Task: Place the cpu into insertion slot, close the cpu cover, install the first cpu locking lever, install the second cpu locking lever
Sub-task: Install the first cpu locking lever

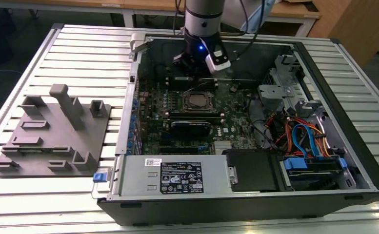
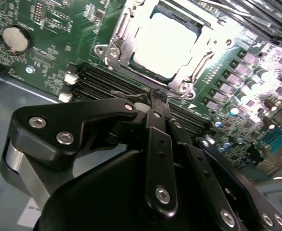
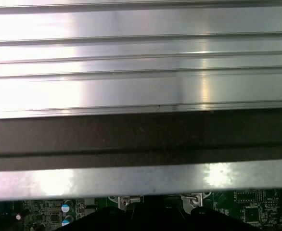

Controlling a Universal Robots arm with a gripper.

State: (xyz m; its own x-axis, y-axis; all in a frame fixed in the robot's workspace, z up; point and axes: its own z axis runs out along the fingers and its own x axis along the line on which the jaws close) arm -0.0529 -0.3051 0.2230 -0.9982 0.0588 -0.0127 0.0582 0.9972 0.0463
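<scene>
The cpu (image 2: 164,42) shows its silver top inside the insertion slot (image 2: 182,87) on the green motherboard. The cpu cover (image 2: 120,34), a thin metal frame, lies flat around the chip. My gripper (image 2: 155,98) hangs just above the board at the socket's far edge, over the black memory slots. Its fingers (image 2: 159,144) are pressed together, and I cannot tell whether anything thin sits between them. In the exterior view the gripper (image 1: 190,74) is inside the open case, just behind the socket (image 1: 196,101).
The open computer case (image 1: 345,122) lies on a slatted aluminium table (image 1: 85,53). A grey fixture plate (image 1: 52,131) with upright blocks stands at the exterior view's left. Cables (image 1: 303,139), a drive bay and the power supply (image 1: 176,178) crowd the case's near and right sides.
</scene>
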